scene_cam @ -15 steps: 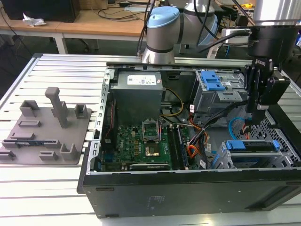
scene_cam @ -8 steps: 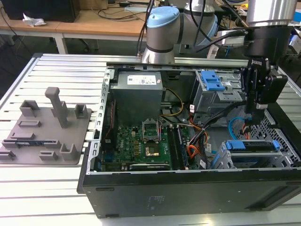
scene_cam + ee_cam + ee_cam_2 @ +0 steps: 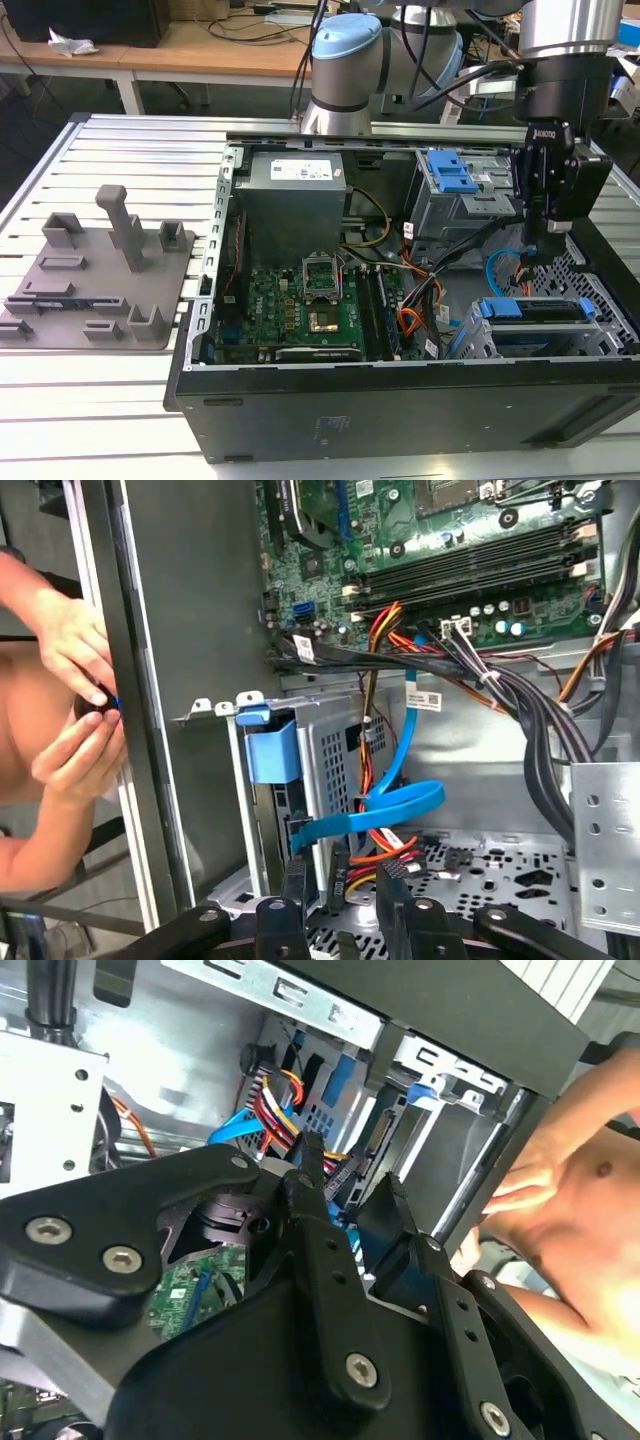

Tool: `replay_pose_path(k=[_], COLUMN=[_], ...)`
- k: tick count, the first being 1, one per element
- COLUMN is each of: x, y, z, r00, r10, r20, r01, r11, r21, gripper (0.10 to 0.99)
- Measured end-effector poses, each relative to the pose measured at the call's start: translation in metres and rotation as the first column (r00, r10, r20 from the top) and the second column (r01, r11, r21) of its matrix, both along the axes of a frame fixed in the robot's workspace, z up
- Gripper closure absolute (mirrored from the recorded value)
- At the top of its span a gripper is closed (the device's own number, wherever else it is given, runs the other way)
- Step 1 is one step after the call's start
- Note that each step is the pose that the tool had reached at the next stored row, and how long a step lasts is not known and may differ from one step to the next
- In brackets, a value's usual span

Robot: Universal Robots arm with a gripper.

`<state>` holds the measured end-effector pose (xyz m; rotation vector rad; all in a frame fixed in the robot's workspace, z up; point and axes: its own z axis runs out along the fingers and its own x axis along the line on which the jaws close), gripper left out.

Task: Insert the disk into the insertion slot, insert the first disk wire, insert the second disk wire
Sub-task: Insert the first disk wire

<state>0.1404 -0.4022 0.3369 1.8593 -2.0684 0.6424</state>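
The disk [image 3: 545,311] is seated in the insertion slot [image 3: 487,347], the low perforated cage at the corner of the computer case [image 3: 400,410] nearest the camera on the exterior view's right. Its blue carrier frame is seen at the cage mouth. Whether it is pushed fully home cannot be told.

The gripper [image 3: 532,250] is held over the case floor just behind the slot, between it and the taller cage with the blue latch [image 3: 450,172]. In both wrist views the jaws are seen apart, with nothing clearly clamped between them. A blue data cable [image 3: 405,800] and a bundle of red, yellow and black power wires [image 3: 385,845] lie loose just beyond the fingertips [image 3: 297,880], beside the slot's perforated wall.

Hazards judged from this position:

1. Wrong pick. The two leads are crossed and touching, so both, or the wrong one, could be closed upon.
2. Snagging. A loop of the data cable could be caught by an open finger and dragged.
3. Misalignment. A connector gripped off-square could be jammed or bent against the disk's port.
4. Disk displacement. If the carrier is not latched, the disk could be shifted by the insertion force.
5. Personnel. A person's hands [image 3: 70,680] are seen beyond the case side wall, away from the gripper, but contact is possible if the arm is swung that way
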Motion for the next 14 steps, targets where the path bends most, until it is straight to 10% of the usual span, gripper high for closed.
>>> replay_pose_path(k=[2, 6, 14], x=[-0.0013, -0.0016, -0.0031], y=[0.0002, 0.0003, -0.0003], z=[-0.0010, -0.0012, -0.0018], r00=[1.0000, 0.9998, 0.9996], r10=[-0.001, -0.002, -0.018], r20=[0.0009, 0.0189, 0.0202], r01=[0.001, 0.002, 0.018], r11=[1.0000, 1.0000, 0.9998], r21=[-0.002, 0.004, 0.005], gripper=[0.678, 0.678, 0.678])
